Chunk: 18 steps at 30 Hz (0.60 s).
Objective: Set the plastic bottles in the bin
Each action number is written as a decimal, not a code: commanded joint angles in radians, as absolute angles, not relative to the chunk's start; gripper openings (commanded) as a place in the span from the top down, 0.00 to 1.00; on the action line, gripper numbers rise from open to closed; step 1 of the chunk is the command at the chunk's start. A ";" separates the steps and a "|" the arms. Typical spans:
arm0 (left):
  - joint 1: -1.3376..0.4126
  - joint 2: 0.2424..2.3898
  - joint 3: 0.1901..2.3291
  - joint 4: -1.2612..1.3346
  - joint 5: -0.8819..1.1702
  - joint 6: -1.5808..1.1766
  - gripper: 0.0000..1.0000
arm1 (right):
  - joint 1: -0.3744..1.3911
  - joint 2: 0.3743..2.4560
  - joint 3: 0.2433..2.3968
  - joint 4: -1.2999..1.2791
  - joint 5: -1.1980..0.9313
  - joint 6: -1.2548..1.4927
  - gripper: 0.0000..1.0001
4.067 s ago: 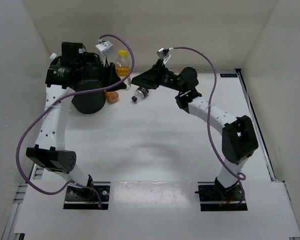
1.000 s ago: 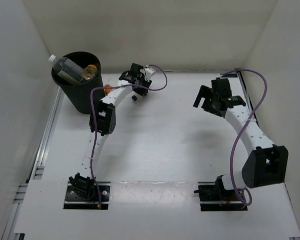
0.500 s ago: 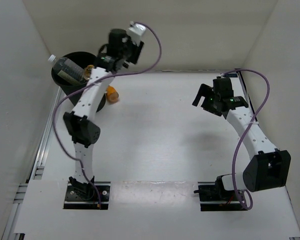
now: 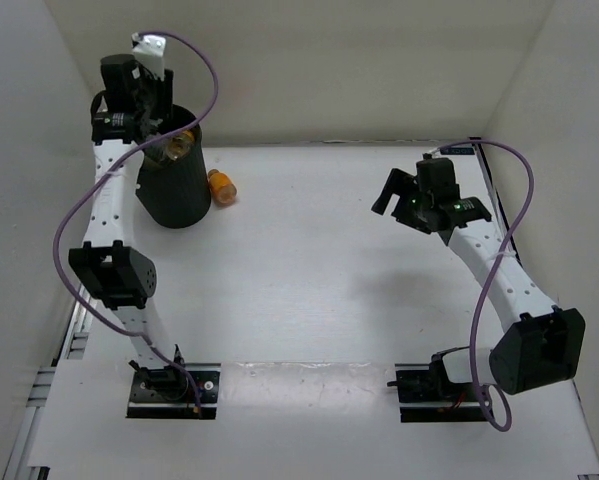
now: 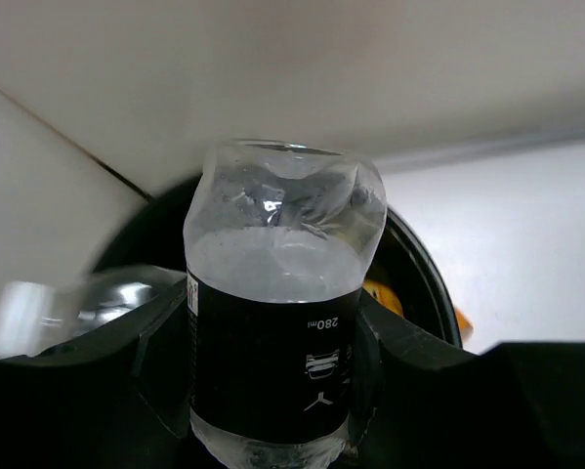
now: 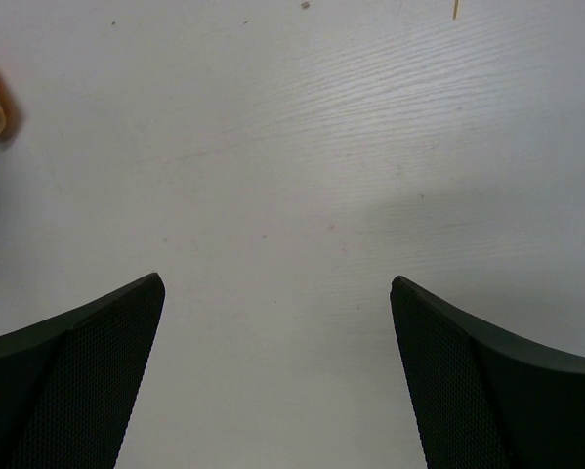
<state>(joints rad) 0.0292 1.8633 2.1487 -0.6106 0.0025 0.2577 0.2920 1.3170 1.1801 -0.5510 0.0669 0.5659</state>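
At the far left corner of the bench (image 4: 309, 290), the left tool (image 5: 272, 342) hangs over the bin (image 4: 174, 205), clenched on the dark-labelled bottle (image 5: 277, 293). Its fingers (image 5: 160, 342) press the black label from both sides, and the bottle's clear end points towards the wrist camera, away from the bin's mouth. The bottle is off the bench and above the rim, not inside.

Inside the bin an orange-capped bottle (image 4: 182, 143) shows near the rim. A clear bottle (image 5: 106, 298) is a blur at the left of the wrist view.

Just right of the bin, the stubby orange bottle (image 4: 221, 187) lies on its side on the bench, close to the bin's wall — whether they touch I cannot tell.

Towards the right edge, the right tool (image 6: 277, 371) hovers over bare bench — released, fingers wide apart, nothing between them.
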 commanded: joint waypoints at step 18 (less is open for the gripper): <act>0.009 1.669 2.092 -0.644 -0.247 0.140 0.00 | 0.322 1.315 1.204 -0.537 0.058 0.560 0.00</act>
